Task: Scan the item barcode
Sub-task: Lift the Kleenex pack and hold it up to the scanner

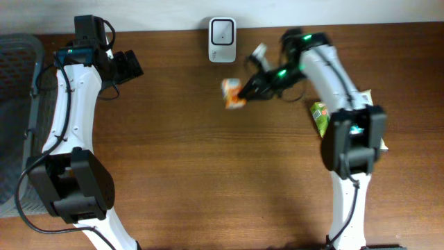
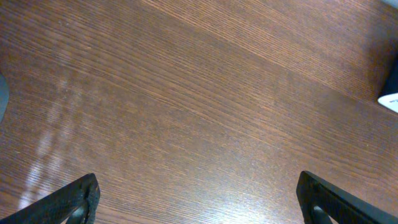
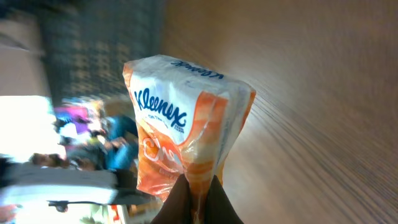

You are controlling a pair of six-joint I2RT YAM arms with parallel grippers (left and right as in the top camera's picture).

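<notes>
An orange and white Kleenex tissue pack hangs above the table, just below the white barcode scanner at the back edge. My right gripper is shut on the pack's right end. In the right wrist view the pack fills the centre, its wrapper pinched between the two dark fingertips. My left gripper sits at the back left, far from the pack. In the left wrist view its fingers stand wide apart over bare wood, open and empty.
A green packet and other packaged items lie beside the right arm's elbow at the right. A dark mesh basket stands at the left edge. A corner of the white scanner shows at the right of the left wrist view.
</notes>
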